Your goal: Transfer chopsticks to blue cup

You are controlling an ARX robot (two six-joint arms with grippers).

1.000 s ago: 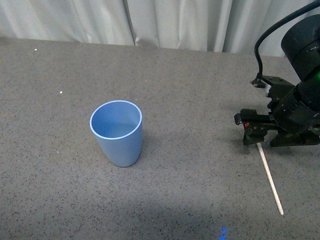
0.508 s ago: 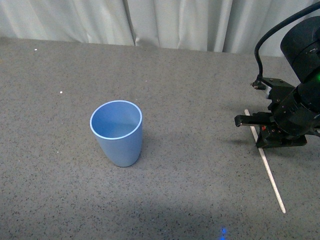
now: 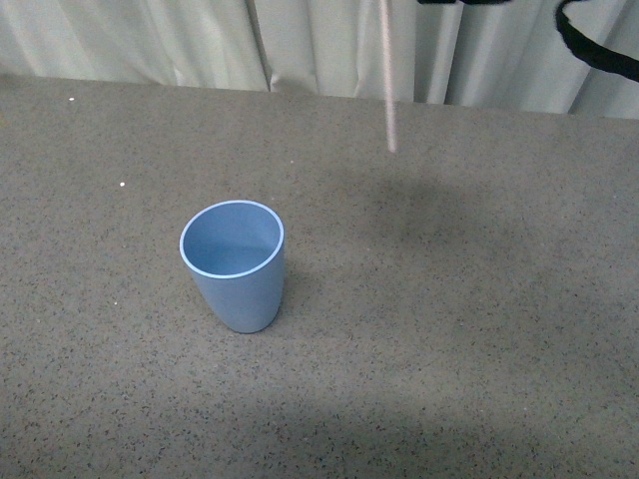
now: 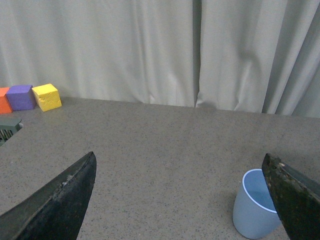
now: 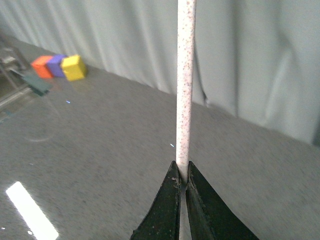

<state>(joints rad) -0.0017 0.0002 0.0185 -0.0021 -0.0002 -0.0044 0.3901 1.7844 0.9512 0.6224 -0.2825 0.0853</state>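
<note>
The blue cup stands upright and open-mouthed on the grey table, left of centre in the front view; it also shows in the left wrist view as the blue cup, partly behind one finger. The chopsticks, a thin pale stick, hang nearly upright high above the table, right of and beyond the cup, blurred. My right gripper is shut on the chopsticks near one end; in the front view only a dark bit of it shows at the top edge. My left gripper is open with nothing between its fingers.
A pale curtain runs along the table's far edge. Orange, purple and yellow blocks sit by the curtain, with a dark green object near them. A black cable loops at the upper right.
The right gripper closed on the stick on the table at the right, then lifted it high and leftward; the stick now hangs upright above the table. The cup stayed put.
</note>
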